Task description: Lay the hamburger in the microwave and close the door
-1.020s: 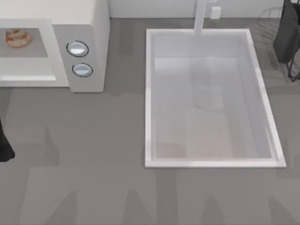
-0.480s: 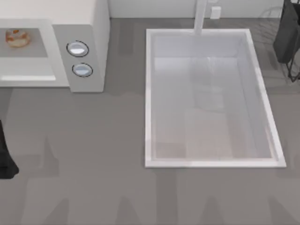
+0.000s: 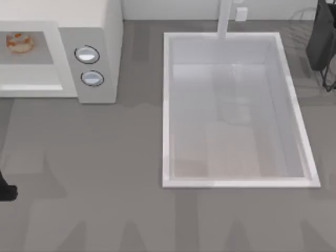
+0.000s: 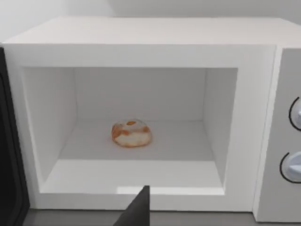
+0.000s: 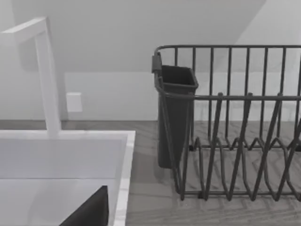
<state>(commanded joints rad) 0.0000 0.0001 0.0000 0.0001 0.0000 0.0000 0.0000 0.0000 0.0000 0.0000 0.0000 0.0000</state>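
Inside the microwave (image 4: 141, 47), hamburger (image 4: 131, 134) beyond left tool (image 4: 136, 212)

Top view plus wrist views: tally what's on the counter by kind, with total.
Microwave: 1
Knobs: 2
Hamburger, lying in the cavity: 1
Sink basin: 1
Faucet: 1
Dish rack: 1
Total: 7

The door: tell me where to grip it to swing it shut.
The door stands open beside the microwave cavity, opposite the knobs. Its handle is hidden, so probably catch its free edge from the outer face with the left gripper, which faces the cavity. Right arm is parked far right.
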